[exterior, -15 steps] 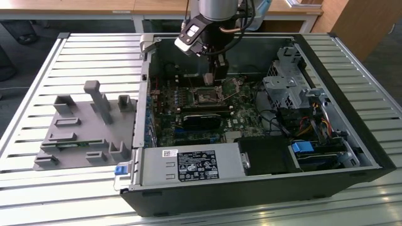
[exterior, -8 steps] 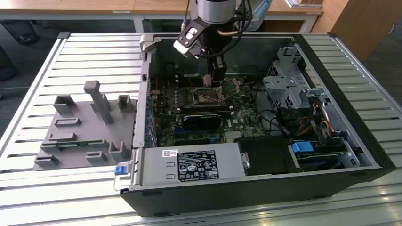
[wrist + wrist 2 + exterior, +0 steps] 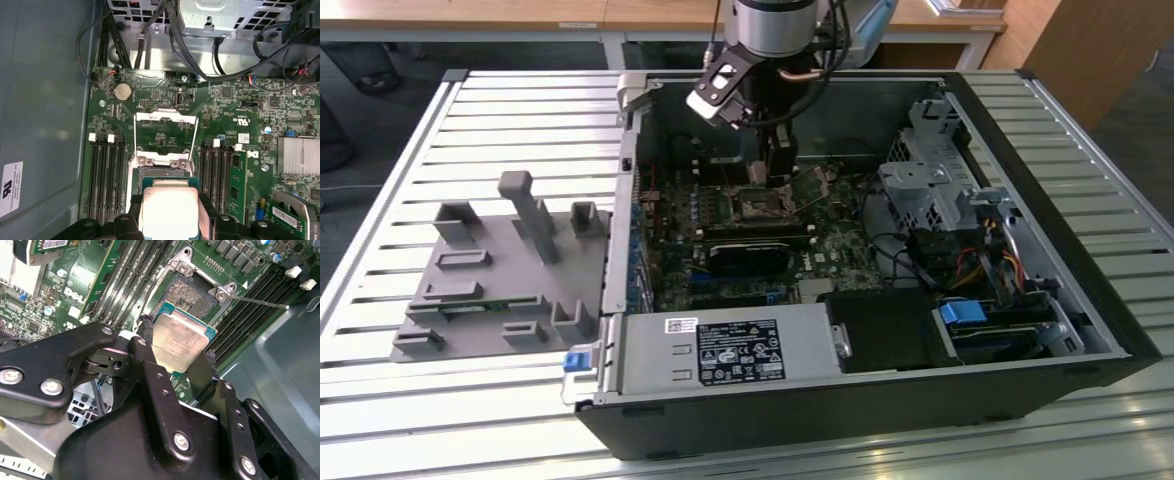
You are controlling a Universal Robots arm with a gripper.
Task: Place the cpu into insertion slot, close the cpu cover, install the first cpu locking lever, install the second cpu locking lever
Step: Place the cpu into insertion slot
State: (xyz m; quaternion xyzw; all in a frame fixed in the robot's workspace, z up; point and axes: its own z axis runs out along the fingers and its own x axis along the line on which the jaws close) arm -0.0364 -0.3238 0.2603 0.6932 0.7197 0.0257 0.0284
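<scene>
Farthest from the insertion slot, off to the exterior view's left, a grey fixture sits on the counter. The slot itself lies inside the open computer case, and my end effector hangs right over it.

In the second wrist view I am clamped on the cpu, a finger on each of two opposite edges, its metal top facing me. The chip hangs flat above the slot's near edge, so the slot lies ahead of my fingertips and below. I judge it not yet seated.

In the first wrist view the cpu cover is flipped open on the slot's far side, leaving the socket bare. A thin locking lever juts free beside the slot.
</scene>
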